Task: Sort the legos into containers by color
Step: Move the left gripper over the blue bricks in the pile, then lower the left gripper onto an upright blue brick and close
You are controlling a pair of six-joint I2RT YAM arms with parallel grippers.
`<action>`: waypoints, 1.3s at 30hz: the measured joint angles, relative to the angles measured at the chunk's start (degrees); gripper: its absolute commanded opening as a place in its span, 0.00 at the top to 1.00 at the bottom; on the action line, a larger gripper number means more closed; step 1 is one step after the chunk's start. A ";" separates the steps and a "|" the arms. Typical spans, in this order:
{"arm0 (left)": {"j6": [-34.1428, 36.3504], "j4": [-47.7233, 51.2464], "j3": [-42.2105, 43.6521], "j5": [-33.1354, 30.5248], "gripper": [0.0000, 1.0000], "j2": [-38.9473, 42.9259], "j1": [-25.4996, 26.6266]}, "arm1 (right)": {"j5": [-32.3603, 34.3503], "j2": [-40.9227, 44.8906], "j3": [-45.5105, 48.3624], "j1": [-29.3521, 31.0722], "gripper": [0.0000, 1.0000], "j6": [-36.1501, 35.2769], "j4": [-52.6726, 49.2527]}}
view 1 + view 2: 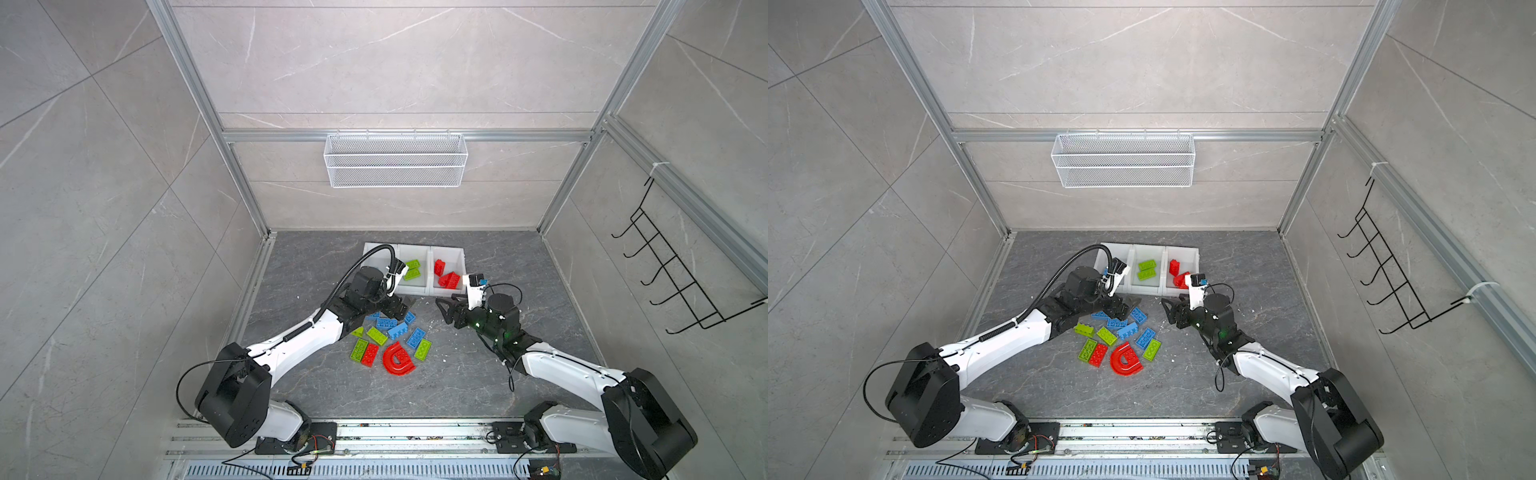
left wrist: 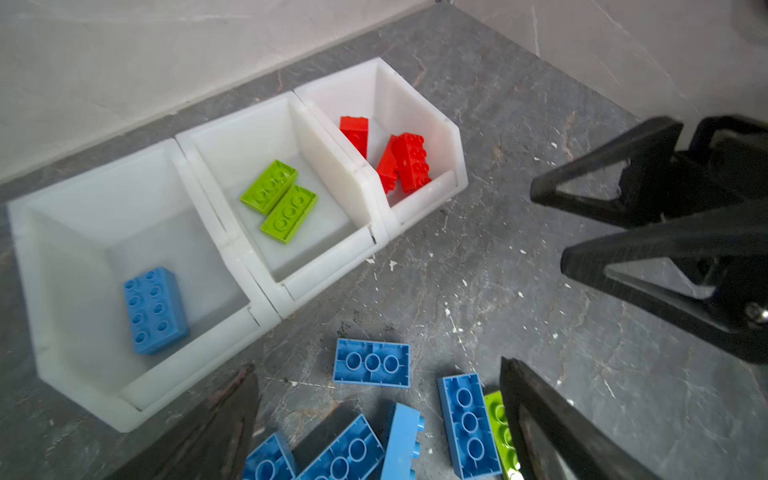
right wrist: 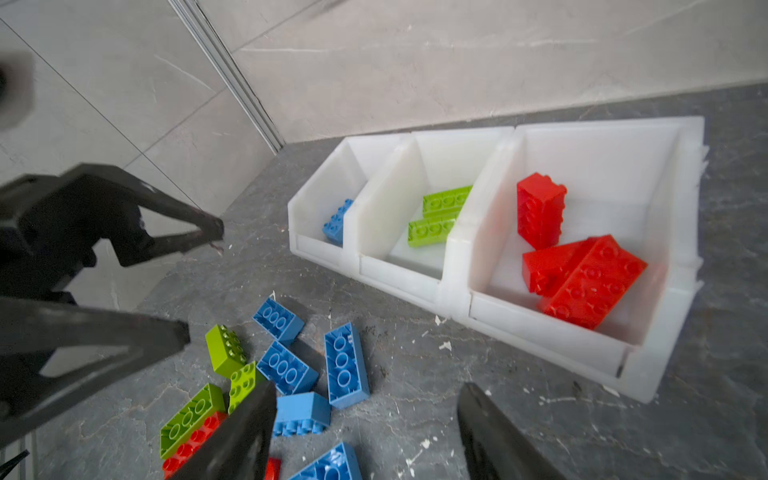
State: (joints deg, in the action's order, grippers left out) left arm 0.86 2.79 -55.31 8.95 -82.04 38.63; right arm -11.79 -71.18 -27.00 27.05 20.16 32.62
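The left gripper (image 1: 404,307) gapes wide, empty, by the loose blue legos (image 1: 397,329); the right gripper (image 1: 441,309), to its right, stands partly open, holding nothing.

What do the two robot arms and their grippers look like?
Both arms have white links and black joints. The left arm carries a black ribbed hose; the right arm has black wires and a green light. The left gripper and right gripper are black, with triangular open-frame jaws.
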 measured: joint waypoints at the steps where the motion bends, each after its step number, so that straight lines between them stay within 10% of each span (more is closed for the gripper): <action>1: 0.00 1.53 0.04 0.61 0.09 -0.09 0.00 | 0.15 0.00 0.07 0.00 0.29 0.02 0.66; 16: 2.40 18.84 -4.17 -0.48 0.31 -11.96 3.76 | 1.92 -2.62 0.17 0.04 0.30 1.29 3.30; 39: 2.71 18.18 -10.27 -7.67 0.55 -22.40 7.26 | 2.58 -2.60 0.17 0.04 0.28 2.12 3.21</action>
State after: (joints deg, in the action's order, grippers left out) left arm 3.57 20.97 -65.58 1.28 -104.44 45.89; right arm -9.21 -73.78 -26.83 27.09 22.28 35.83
